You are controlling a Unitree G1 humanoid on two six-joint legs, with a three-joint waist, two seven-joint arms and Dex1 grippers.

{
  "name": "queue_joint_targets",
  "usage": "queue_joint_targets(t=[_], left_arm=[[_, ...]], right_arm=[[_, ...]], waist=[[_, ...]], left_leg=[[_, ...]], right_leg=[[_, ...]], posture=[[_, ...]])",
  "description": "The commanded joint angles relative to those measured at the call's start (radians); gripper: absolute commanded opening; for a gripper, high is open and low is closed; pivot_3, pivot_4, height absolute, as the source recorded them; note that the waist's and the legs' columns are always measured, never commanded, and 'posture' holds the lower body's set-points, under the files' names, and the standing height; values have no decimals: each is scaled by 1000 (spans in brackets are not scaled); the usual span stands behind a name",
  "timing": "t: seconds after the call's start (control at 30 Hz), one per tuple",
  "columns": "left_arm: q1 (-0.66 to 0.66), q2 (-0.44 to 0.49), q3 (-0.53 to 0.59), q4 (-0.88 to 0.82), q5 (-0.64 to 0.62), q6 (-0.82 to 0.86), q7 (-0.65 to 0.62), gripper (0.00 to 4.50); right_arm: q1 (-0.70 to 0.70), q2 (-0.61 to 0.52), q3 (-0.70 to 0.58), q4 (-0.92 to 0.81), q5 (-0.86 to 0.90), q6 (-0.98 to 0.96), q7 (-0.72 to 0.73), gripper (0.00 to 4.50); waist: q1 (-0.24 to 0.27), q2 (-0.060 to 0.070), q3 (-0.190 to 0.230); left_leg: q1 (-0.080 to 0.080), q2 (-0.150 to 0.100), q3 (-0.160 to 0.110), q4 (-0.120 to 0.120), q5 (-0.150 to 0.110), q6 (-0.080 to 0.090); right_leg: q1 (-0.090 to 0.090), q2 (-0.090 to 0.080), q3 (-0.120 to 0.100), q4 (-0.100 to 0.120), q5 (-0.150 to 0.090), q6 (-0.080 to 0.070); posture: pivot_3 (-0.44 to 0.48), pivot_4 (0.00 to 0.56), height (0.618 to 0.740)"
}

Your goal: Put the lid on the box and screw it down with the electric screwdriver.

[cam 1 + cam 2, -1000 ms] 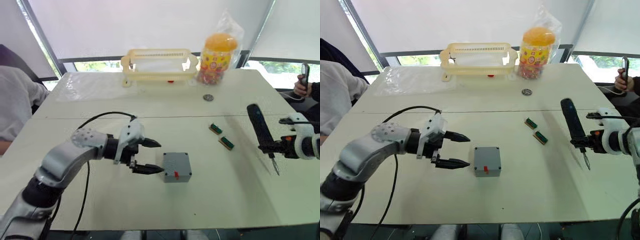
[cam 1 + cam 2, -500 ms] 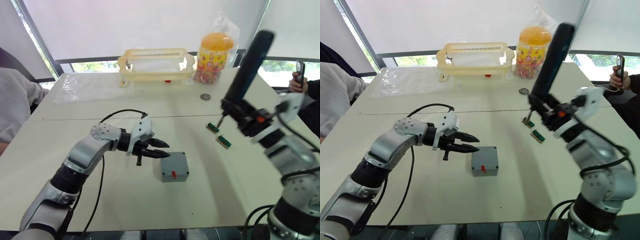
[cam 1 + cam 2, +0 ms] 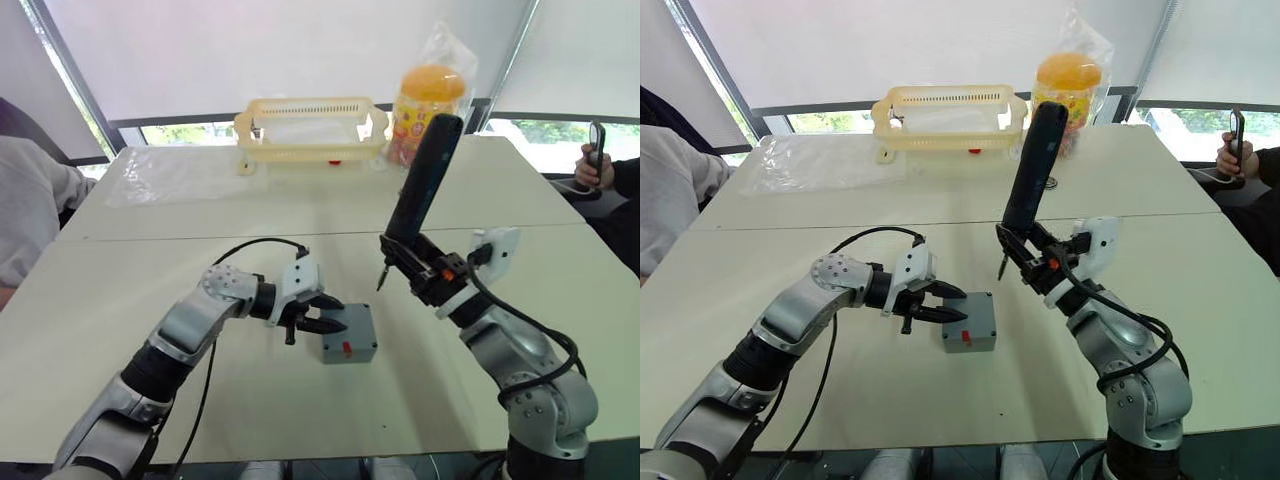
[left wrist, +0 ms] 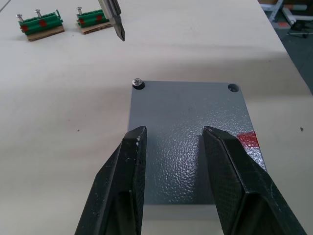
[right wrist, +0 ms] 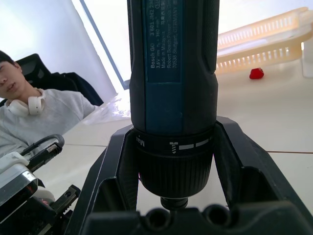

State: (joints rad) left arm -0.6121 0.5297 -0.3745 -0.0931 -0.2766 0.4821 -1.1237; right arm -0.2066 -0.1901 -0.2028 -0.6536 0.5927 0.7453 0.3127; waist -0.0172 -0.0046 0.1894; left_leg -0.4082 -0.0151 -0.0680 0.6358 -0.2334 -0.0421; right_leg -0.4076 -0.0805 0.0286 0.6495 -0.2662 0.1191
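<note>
Table [image 3: 120, 300] (box [image 3: 350, 335], basket [image 3: 310, 128], jar [image 3: 428, 100])

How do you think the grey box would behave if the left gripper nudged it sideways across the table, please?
The box sits flat and squat, so it would probably slide rather than tip. Its plastic-looking shell suggests it is stiff and fairly light. The table looks smooth, so a nudge from the open left gripper might send it skidding.

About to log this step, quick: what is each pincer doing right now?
Left pincer: open, fingers over the grey square plastic lid on the box.
Right pincer: shut on the dark navy pen-shaped electric screwdriver.
</note>
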Motion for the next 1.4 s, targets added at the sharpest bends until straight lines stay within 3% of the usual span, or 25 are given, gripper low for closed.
queue_joint_targets(t=[0.03,0.33,1.4], left_arm=[[9,12,-26,7,30,-11,-22,1810],[17,12,-43,32,73,-49,-38,1810],[24,9,-38,11,65,-31,-34,1810]], right_arm=[[-2,-8,28,-62,10,-62,4,1707],[25,-20,89,-49,-2,-109,-8,1707],[59,-42,127,9,-59,-181,-6,1707]], waist=[[0,0,0],[0,0,0],[1,0,0]], left_leg=[[0,0,0,0,0,0],[1,0,0,0,0,0],[1,0,0,0,0,0]], right_leg=[[0,0,0,0,0,0],[1,0,0,0,0,0],[1,0,0,0,0,0]], posture=[[0,150,740],[0,150,740],[0,150,740]])
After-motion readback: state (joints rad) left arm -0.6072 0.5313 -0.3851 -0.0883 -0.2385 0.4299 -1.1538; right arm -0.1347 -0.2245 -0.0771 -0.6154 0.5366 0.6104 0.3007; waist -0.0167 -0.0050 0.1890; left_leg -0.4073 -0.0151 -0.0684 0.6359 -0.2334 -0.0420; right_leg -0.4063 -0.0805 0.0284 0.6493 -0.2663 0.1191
